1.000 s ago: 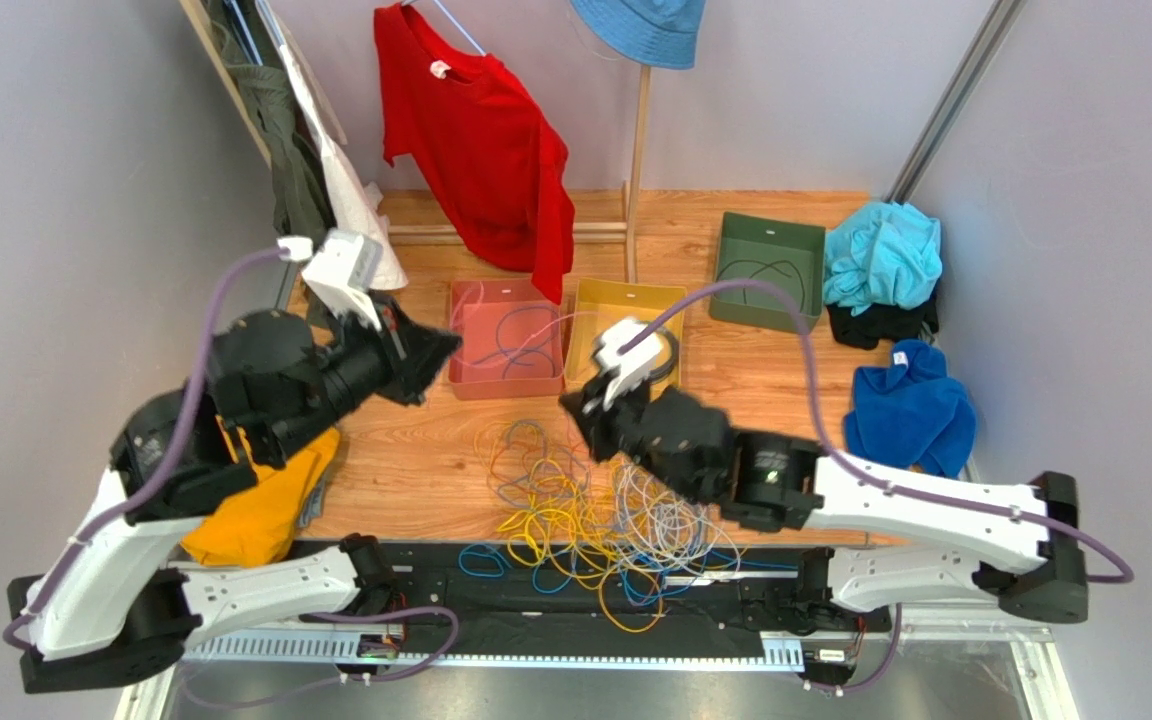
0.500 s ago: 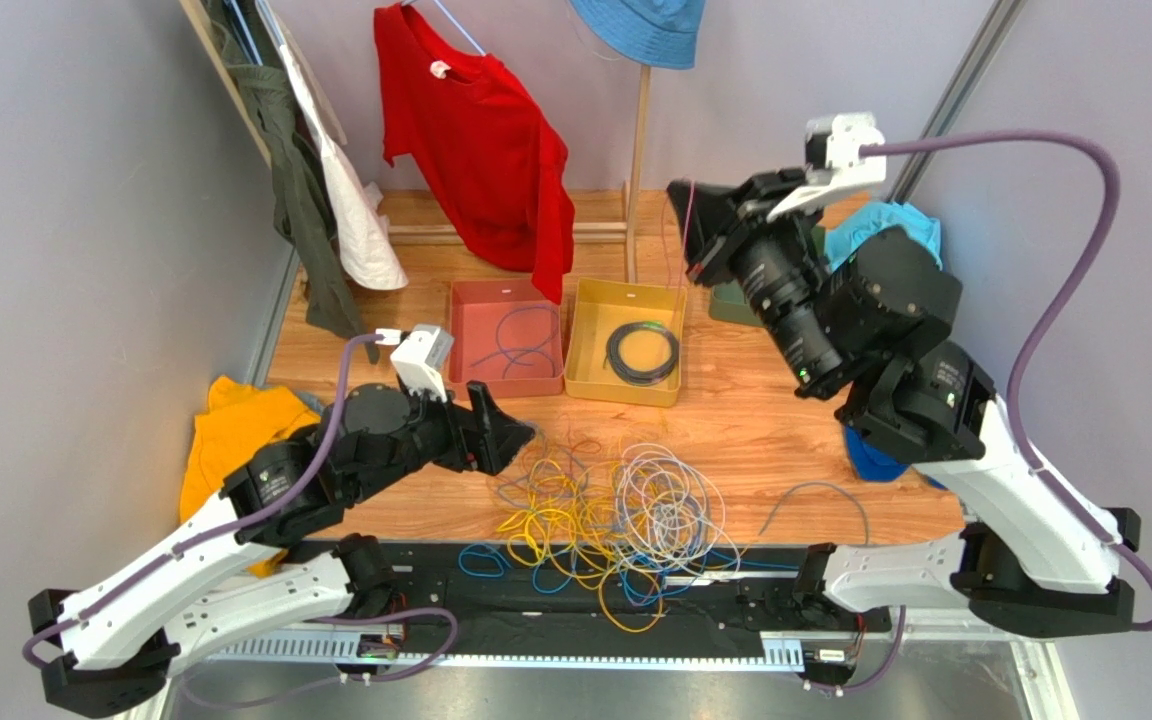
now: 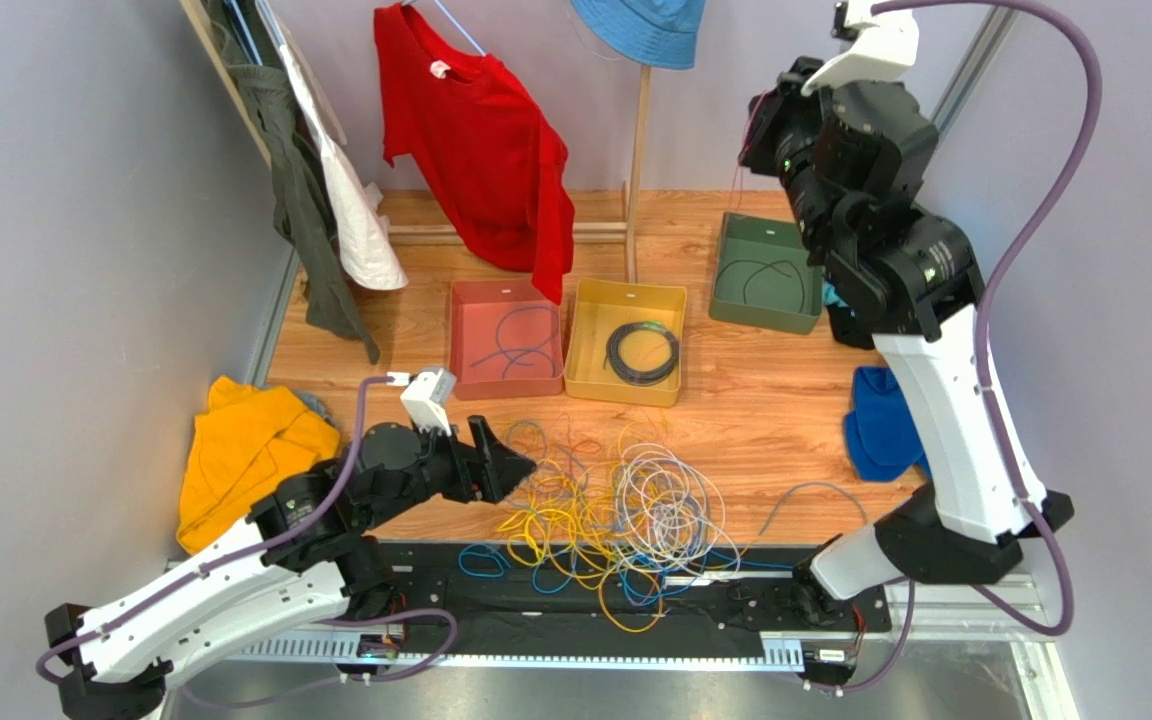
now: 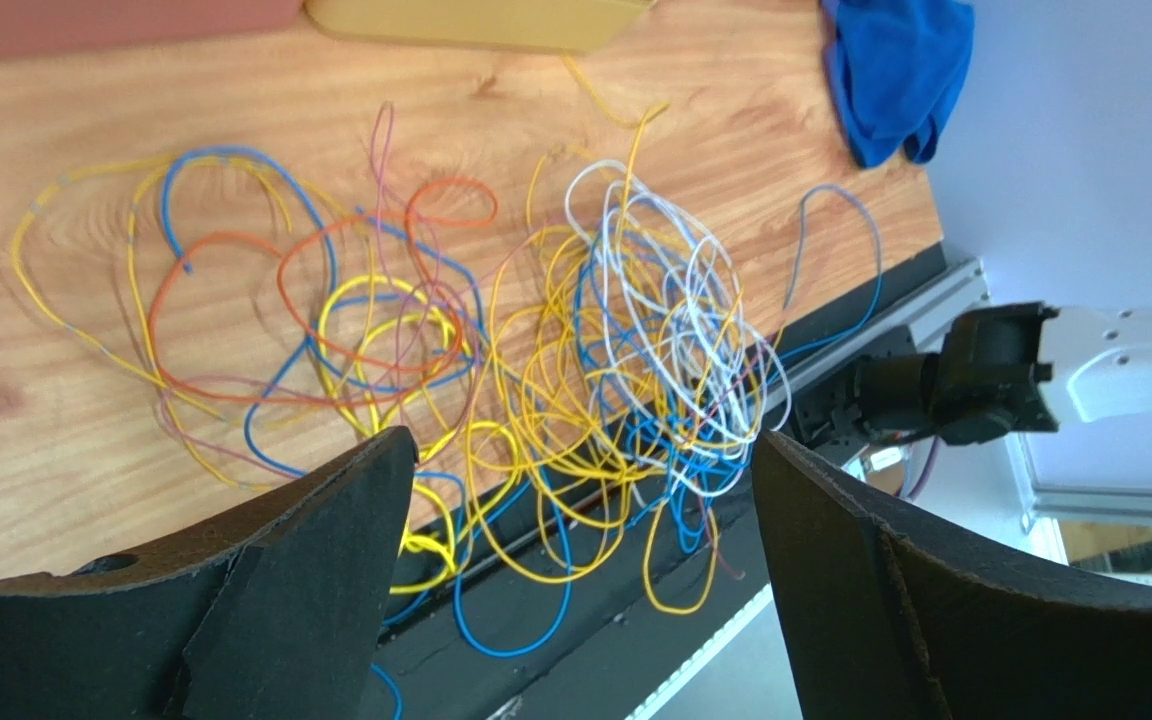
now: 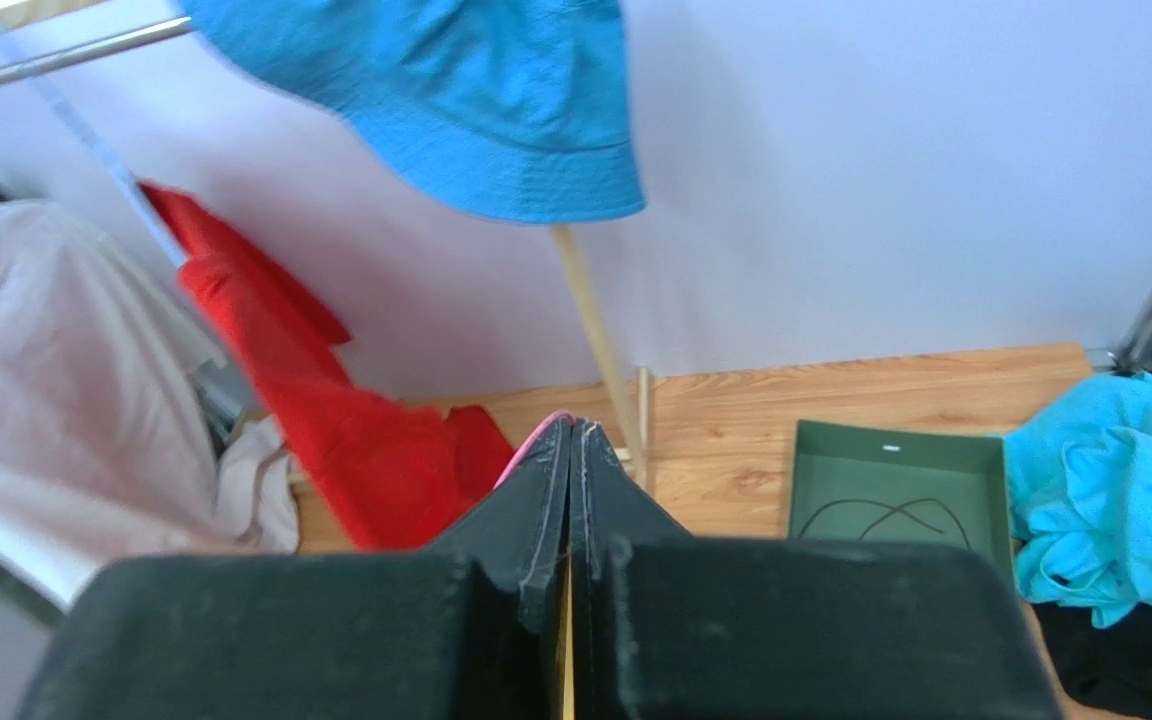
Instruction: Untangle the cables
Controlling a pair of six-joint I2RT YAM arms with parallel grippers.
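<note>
The cables (image 3: 597,518) lie in a tangled heap of yellow, white, blue and orange loops at the table's near edge, some spilling over the black rail; in the left wrist view the cables (image 4: 582,360) fill the middle. My left gripper (image 3: 525,468) hovers low at the heap's left side, open, its jaws (image 4: 579,450) wide apart with nothing between them. My right gripper (image 3: 760,132) is raised high at the back right, shut (image 5: 570,428); a thin pink cable shows at its fingertips. One grey-blue cable (image 3: 808,503) lies apart, right of the heap.
A red tray (image 3: 462,338) with a few cables, a yellow tray (image 3: 585,353) with a black coil and a green tray (image 3: 732,278) stand behind the heap. Yellow cloth (image 3: 244,450) lies left, blue cloth (image 3: 890,428) right. A red shirt (image 3: 485,143) and a blue hat (image 3: 642,30) hang at the back.
My left gripper dropped from above the red tray to the heap's left side and opened. My right arm rose from the heap to high at the back right, staying shut.
</note>
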